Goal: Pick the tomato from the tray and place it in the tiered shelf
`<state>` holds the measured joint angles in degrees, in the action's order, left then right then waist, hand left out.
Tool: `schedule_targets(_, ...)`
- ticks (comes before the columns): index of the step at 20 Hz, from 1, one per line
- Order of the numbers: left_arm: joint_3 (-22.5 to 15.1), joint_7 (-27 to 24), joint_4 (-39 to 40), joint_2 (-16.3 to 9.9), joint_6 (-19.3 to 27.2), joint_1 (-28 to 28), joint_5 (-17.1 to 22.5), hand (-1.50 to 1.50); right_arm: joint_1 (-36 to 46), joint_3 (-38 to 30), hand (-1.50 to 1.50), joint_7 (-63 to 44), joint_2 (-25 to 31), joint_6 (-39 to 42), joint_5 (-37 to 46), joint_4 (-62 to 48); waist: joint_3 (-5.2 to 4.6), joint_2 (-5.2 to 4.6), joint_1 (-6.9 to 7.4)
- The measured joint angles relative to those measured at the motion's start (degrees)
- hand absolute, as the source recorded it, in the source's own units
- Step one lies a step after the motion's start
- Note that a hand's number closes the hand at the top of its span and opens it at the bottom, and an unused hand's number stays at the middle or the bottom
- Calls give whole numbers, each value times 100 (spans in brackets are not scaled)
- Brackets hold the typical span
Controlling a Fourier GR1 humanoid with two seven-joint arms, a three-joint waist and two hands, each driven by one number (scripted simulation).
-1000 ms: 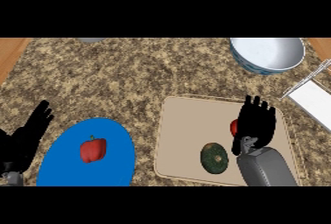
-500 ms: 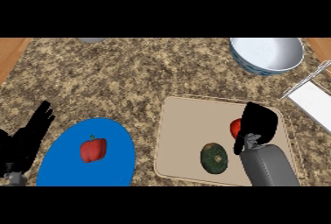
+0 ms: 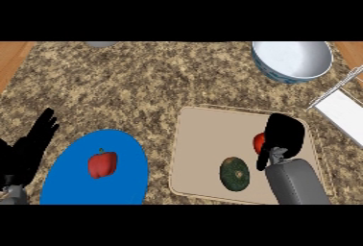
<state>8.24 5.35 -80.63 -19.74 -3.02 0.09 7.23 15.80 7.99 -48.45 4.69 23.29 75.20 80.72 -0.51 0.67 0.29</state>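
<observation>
No readable text anywhere.
No letters, labels, brands, numbers or signs on the worktop [image 3: 163,81], the tray [image 3: 205,144], the blue plate [image 3: 124,185] or the far-right bowl [image 3: 292,60].

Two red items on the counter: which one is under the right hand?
The tomato on the beige tray, mostly hidden by the right hand. The red pepper sits apart on the blue plate.

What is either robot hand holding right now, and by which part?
The right robot hand is curled over the tomato on the tray, covering its top and right side; whether it is lifted cannot be told. The left robot hand rests open, holding nothing.
</observation>
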Motion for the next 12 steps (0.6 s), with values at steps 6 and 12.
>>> schedule_targets(6, 75, -140, 126, 83, -71, 49, -88, 0, 22, 255, 150, 9, 79, -129, 308, 246, 29, -34, -13)
schedule_targets(12, 99, -129, 60, 184, -2, 117, -169, 0, -228, -122, 150, 218, 275, -364, 18, 1106, 48, -49, -46)
